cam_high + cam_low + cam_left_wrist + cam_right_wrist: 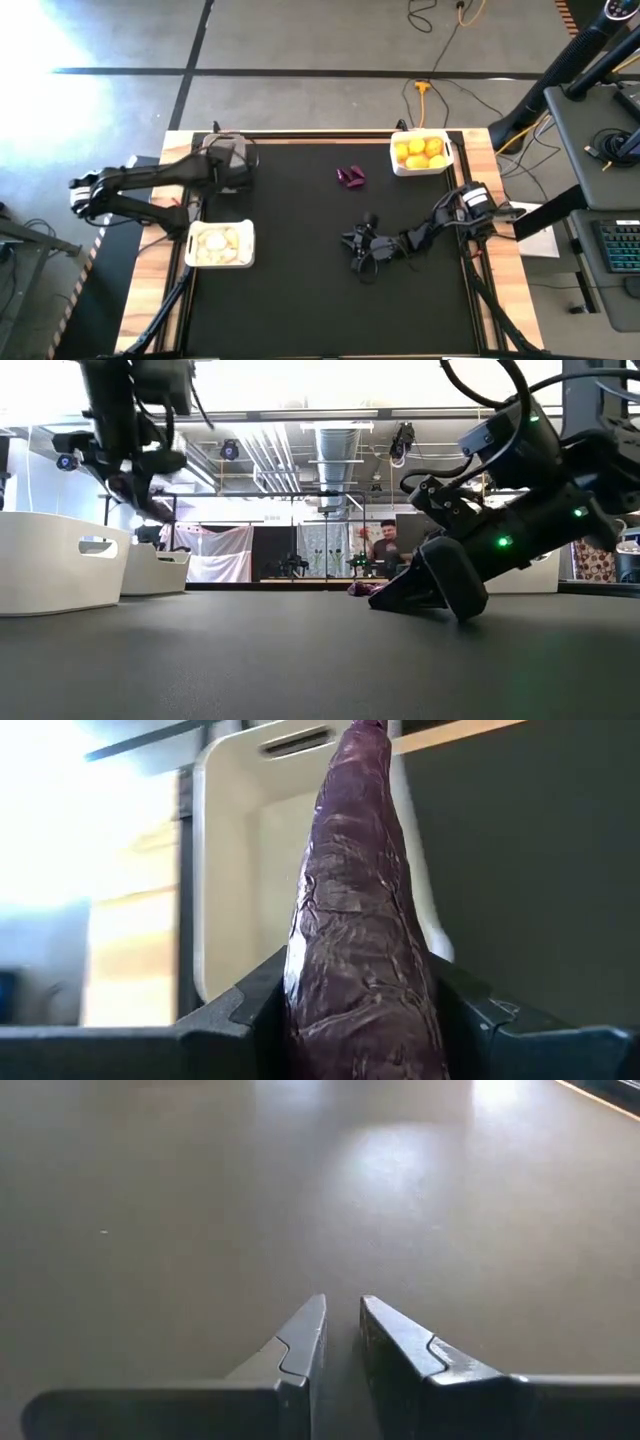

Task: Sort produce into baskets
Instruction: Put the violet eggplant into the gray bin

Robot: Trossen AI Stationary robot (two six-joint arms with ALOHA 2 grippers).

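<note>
My left gripper (232, 165) is at the table's far left, above a greyish basket (240, 850), and is shut on a dark purple eggplant piece (360, 920). More purple eggplant pieces (350, 177) lie on the black mat at the far middle. A white basket (421, 153) at the far right holds yellow citrus fruits (418, 150). Another white basket (220, 245) at the left holds whitish garlic bulbs (215, 243). My right gripper (341, 1330) is low over bare mat near the table's middle (360, 248), shut and empty. My left gripper pinches the eggplant piece's thick end (355, 1010) between its two fingers (250, 1010). The piece lies along the fingers, and its tapered end (362, 740) sticks out past them. It is lifted clear, over the greyish basket.
Black mat covers the table, with a wooden rim (478, 150) around it. The right arm (440, 220) lies low across the mat's right half. Cables (430, 95) run on the floor beyond the far edge. A person (385, 545) shows far off in the room.
</note>
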